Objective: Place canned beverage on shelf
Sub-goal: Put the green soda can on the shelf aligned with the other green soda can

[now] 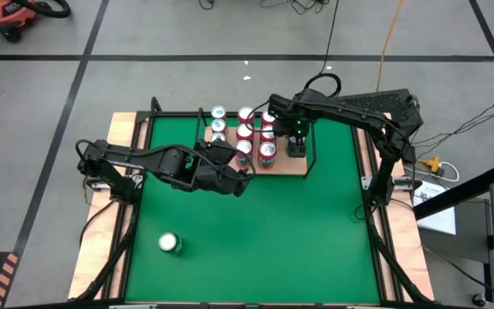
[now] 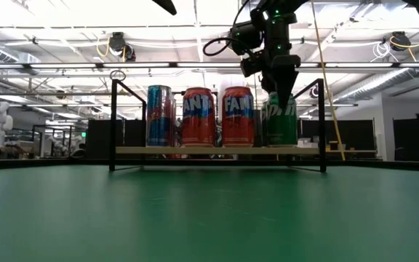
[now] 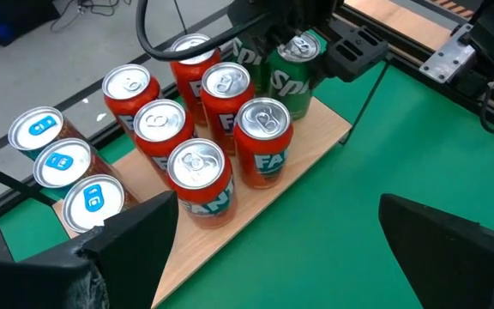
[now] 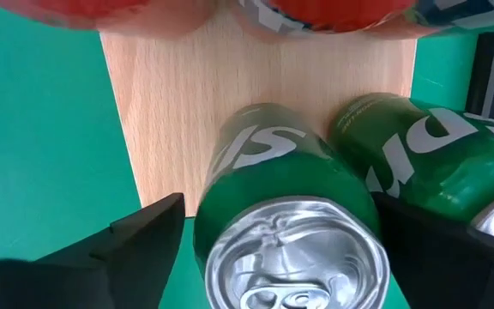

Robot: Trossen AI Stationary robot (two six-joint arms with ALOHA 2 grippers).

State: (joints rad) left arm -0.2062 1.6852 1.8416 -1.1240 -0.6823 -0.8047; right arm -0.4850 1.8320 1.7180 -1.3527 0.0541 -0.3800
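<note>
The shelf point(image 1: 283, 166) is a light-wood board point(image 4: 187, 112) in black rails at the mat's far middle. It carries several red cans point(image 3: 262, 142), three blue-topped cans point(image 3: 63, 163) and two green ones. The green canned beverage point(image 4: 294, 215) stands upright on its base at the board's right end point(image 2: 282, 120). My right gripper point(image 4: 281, 245) points down over it, open, one finger on each side of its top. My left gripper point(image 3: 294, 257) hovers open and empty over the mat, on the shelf's near left point(image 1: 238, 182). My right gripper's one finger point(image 4: 144, 236) stands clear of the green can, with mat showing in the gap. The other finger point(image 4: 427, 240) lies between the two green cans, close against the can's side. Whether it touches, I cannot tell.
A second green can point(image 4: 440, 159) stands right beside the first on the board. One more can point(image 1: 170, 243) stands alone on the green mat point(image 1: 273, 232) at the near left. Black rails point(image 2: 113, 124) rise at the shelf's ends. Open mat lies in front of the shelf.
</note>
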